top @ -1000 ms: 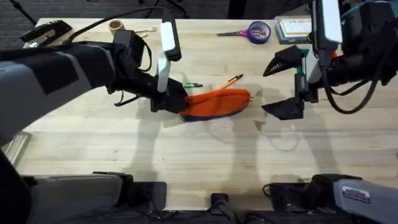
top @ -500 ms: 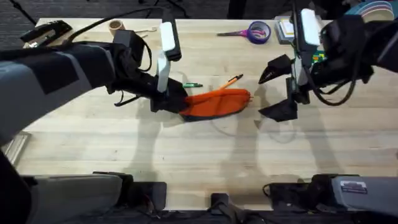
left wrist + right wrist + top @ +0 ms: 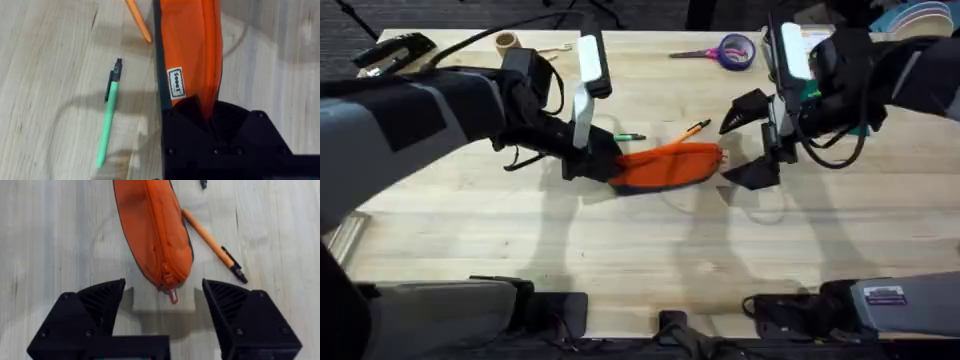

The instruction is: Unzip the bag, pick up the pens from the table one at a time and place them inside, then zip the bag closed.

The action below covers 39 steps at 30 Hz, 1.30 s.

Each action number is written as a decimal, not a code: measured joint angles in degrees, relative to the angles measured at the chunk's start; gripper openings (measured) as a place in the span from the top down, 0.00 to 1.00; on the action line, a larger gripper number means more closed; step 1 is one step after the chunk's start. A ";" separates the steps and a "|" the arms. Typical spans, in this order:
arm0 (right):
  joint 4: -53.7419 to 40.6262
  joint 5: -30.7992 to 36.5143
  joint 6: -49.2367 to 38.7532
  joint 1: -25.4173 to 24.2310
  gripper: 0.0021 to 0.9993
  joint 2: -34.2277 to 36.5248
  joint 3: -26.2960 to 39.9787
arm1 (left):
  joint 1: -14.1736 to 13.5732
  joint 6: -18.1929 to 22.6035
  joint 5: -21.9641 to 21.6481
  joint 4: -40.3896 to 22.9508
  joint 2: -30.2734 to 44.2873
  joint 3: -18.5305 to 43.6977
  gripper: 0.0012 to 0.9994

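The left gripper (image 3: 603, 165) has its jaws closed on one end of the bag (image 3: 667, 166), and the left wrist view shows the orange fabric going in between the black fingers (image 3: 215, 145). I judge this hold is there to keep the bag fixed, so that it will not slide when the zipper is pulled from the other end.

The right gripper (image 3: 744, 143) stands with its jaws wide apart just beyond the opposite end of the bag, not touching it. In the right wrist view the two fingers (image 3: 95, 305) are on both sides of the small orange zipper pull (image 3: 172, 296), which sticks out from the tip of the bag. The zipper line along the top looks fully closed, so I think the unzipping is not yet begun, and the open jaws are lined up to take the pull.

The bag is held up off the table (image 3: 620, 250), near its middle. The green pen (image 3: 108, 121) rests just beside the bag on its far side, apart from it. The orange pen (image 3: 212, 245) lies also on that side, slanted, with one end close to the edge of the bag. Both pens are outside the bag. Farther behind the bag, near the back edge of the table, are the purple-handled scissors (image 3: 720, 51).
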 joint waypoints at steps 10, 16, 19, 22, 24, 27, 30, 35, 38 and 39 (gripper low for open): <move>0.41 0.00 -0.02 0.52 0.16 0.77 0.04 | 0.00 0.00 0.00 0.02 0.00 0.00 0.96; 0.35 0.02 -0.01 0.52 0.48 1.73 0.04 | 0.00 0.00 0.00 0.02 0.00 0.00 0.96; 0.31 0.04 -0.18 0.50 0.85 1.73 0.04 | 0.00 0.00 -0.04 0.21 0.00 0.00 0.96; 0.24 0.07 -0.19 0.55 0.96 1.73 0.06 | 0.00 0.00 -0.07 0.26 0.00 0.00 0.96; 0.24 0.07 -0.20 0.56 0.97 1.73 0.04 | 0.00 0.00 -0.07 0.26 0.00 0.00 0.96; 0.24 0.07 -0.20 0.56 0.97 1.73 0.05 | 0.00 0.00 -0.07 0.26 0.00 0.00 0.96; 0.24 0.04 -0.20 0.56 0.97 1.73 0.04 | 0.00 0.00 -0.07 0.26 0.00 0.00 0.96; 0.24 0.04 -0.20 0.56 0.97 1.70 0.04 | 0.00 0.00 -0.06 0.26 0.00 0.00 0.96; 0.32 0.09 -0.20 0.56 0.97 0.85 0.04 | 0.00 0.00 -0.17 0.26 0.00 0.00 0.96; 0.39 0.11 -0.20 0.56 0.97 0.33 0.04 | 0.00 0.00 -0.22 0.26 0.00 0.00 0.96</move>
